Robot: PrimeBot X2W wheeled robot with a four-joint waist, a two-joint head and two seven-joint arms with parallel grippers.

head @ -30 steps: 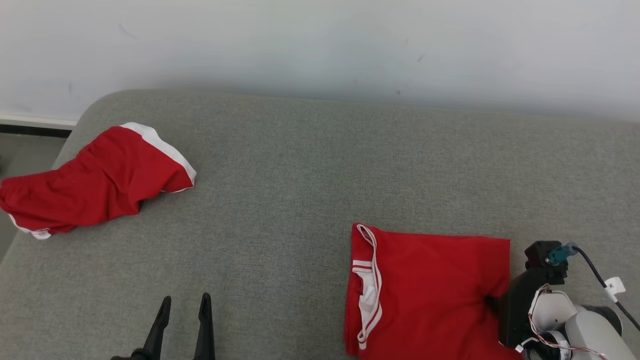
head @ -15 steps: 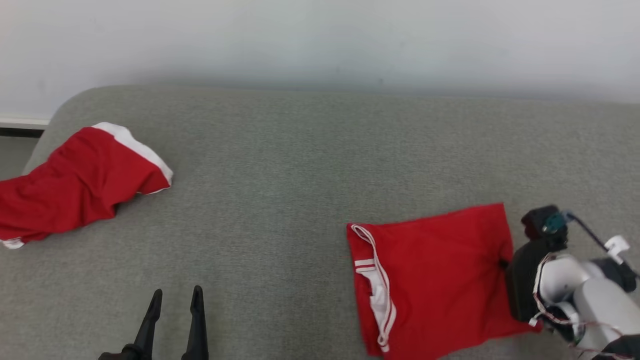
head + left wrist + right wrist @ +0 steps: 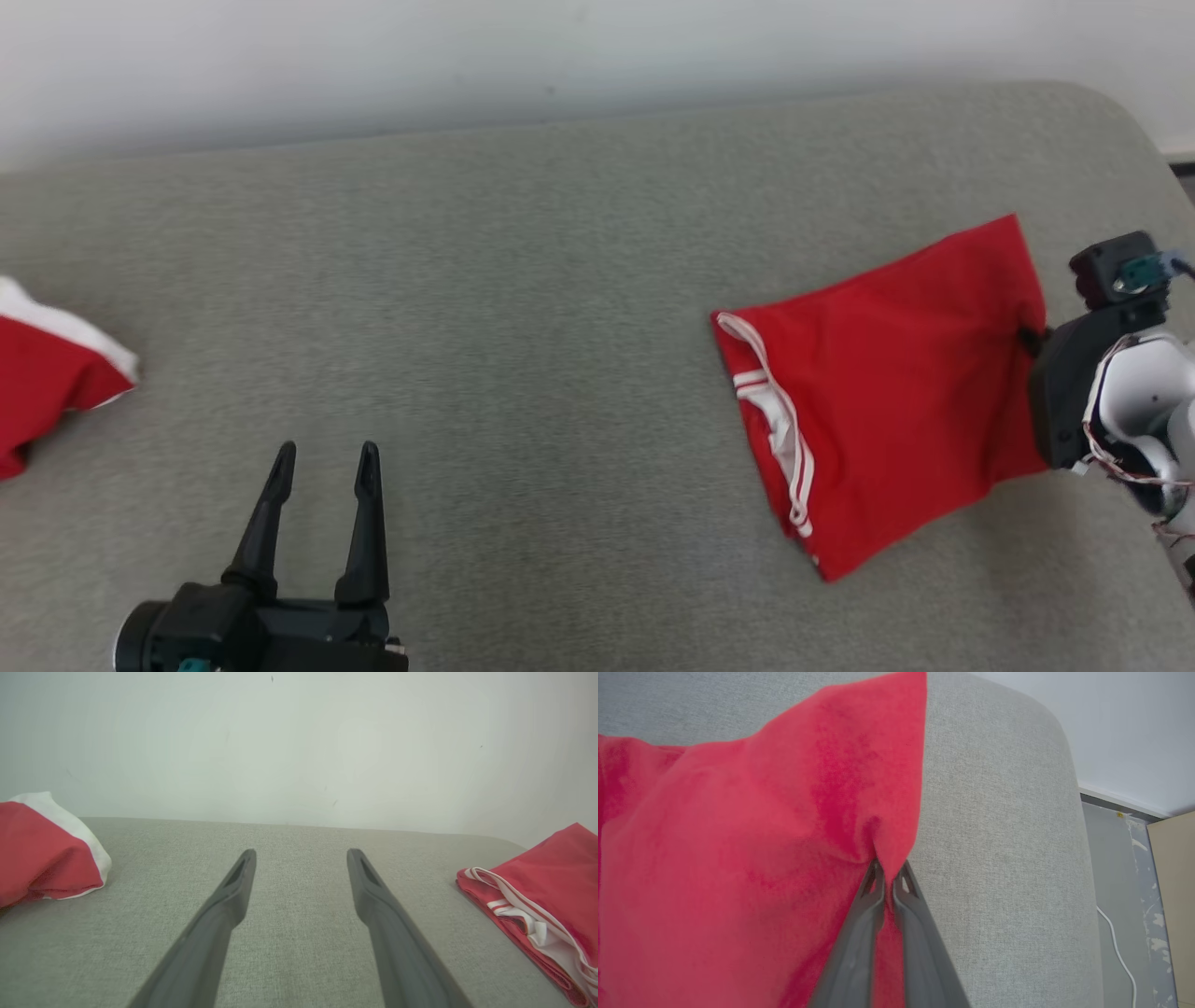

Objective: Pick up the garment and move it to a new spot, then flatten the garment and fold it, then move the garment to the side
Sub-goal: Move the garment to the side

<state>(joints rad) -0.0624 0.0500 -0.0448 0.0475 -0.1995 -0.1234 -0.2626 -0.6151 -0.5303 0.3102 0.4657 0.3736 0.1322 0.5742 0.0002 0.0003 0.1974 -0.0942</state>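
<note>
Right gripper (image 3: 888,870) pinched shut on edge of folded garment (image 3: 887,392) (left gripper (image 3: 325,462) gapes, empty); one-point dragging may pull the fold apart.

Garment (image 3: 896,401): smooth matt cloth (trim (image 3: 775,425) likewise). Cushion (image 3: 523,308): coarse woven fabric. Left gripper (image 3: 327,452): matt dark plastic.

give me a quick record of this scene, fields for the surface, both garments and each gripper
surface: grey cushion, pale wall behind
folded garment: red with white trim, at the right, its right side lifted
other garment: red and white, bunched at the far left
right gripper: shut, pinching the folded garment's right edge
left gripper: open, over bare cushion, holding nothing
</note>
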